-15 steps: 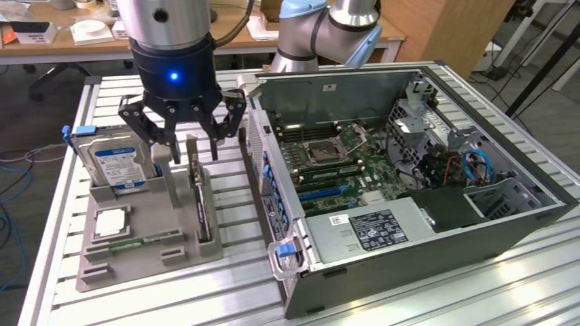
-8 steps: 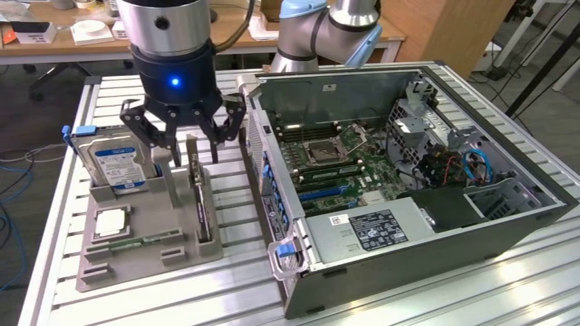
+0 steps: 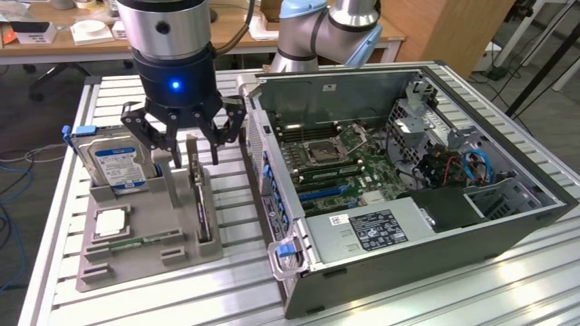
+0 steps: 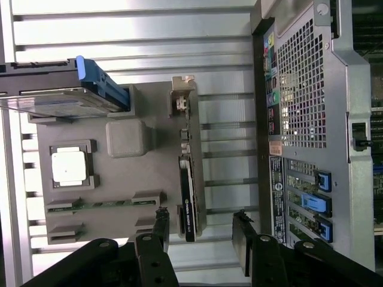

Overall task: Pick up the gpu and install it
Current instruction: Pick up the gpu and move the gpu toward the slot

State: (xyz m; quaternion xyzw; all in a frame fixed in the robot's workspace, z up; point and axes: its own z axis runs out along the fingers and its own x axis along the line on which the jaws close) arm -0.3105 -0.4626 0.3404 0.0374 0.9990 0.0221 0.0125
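Exterior view shows one gpu (image 3: 203, 210) beneath spread jaws, one hard drive (image 3: 113, 159).

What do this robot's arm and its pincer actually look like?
The arm is a silver tube with pale blue joint caps. Its dark collar carries a glowing blue light. The pincer is black, with jointed linkage fingers. A dark cable runs alongside.

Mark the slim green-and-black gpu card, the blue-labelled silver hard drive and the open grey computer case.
The green-and-black gpu card (image 4: 187, 200), wrist view, on its black cooler block.
The blue-labelled silver hard drive (image 3: 118, 163), exterior view, on its blue label.
The open grey computer case (image 3: 435, 268), exterior view, on its dark outer wall.
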